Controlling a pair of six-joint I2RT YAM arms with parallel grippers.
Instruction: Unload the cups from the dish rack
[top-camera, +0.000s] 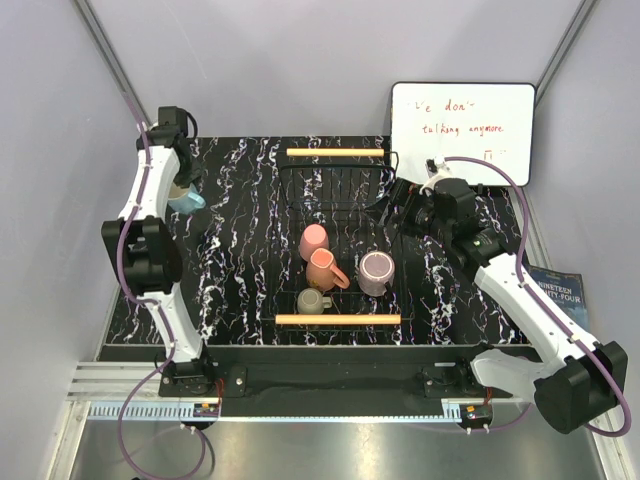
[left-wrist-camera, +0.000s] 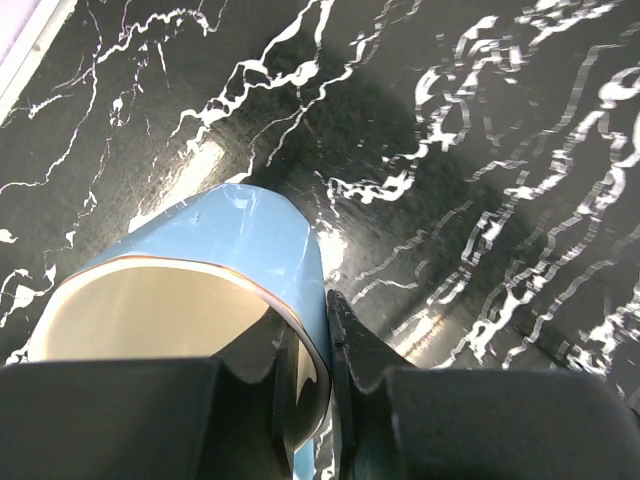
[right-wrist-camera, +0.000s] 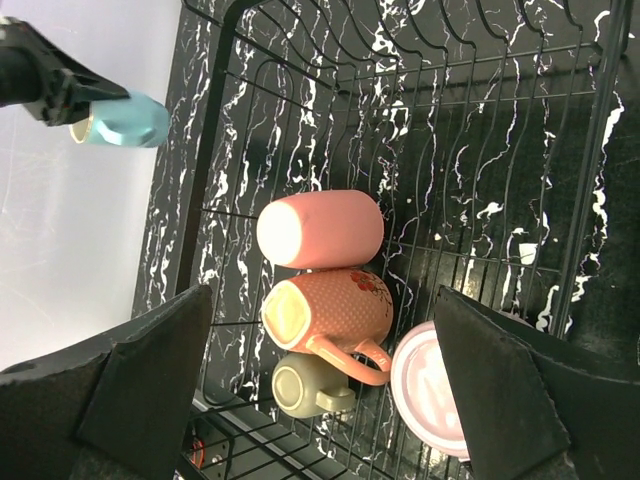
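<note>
The black wire dish rack (top-camera: 345, 185) with two wooden bar handles sits mid-table and also shows in the right wrist view (right-wrist-camera: 480, 150). In it lie the pink cup (top-camera: 313, 241) (right-wrist-camera: 322, 229), the terracotta cup (top-camera: 324, 270) (right-wrist-camera: 330, 310), the olive-grey cup (top-camera: 312, 300) (right-wrist-camera: 308, 386) and the mauve cup (top-camera: 376, 272) (right-wrist-camera: 432, 385). My left gripper (top-camera: 183, 192) (left-wrist-camera: 312, 400) is shut on the rim of the light blue cup (top-camera: 188, 201) (left-wrist-camera: 215, 270), left of the rack and well above the table. My right gripper (top-camera: 398, 205) (right-wrist-camera: 325, 400) is open and empty above the rack's right side.
A white whiteboard (top-camera: 462, 132) with red writing stands at the back right. A dark book (top-camera: 560, 285) lies right of the table. The black marbled mat (top-camera: 235, 250) covers the table; grey walls close in on the left and right.
</note>
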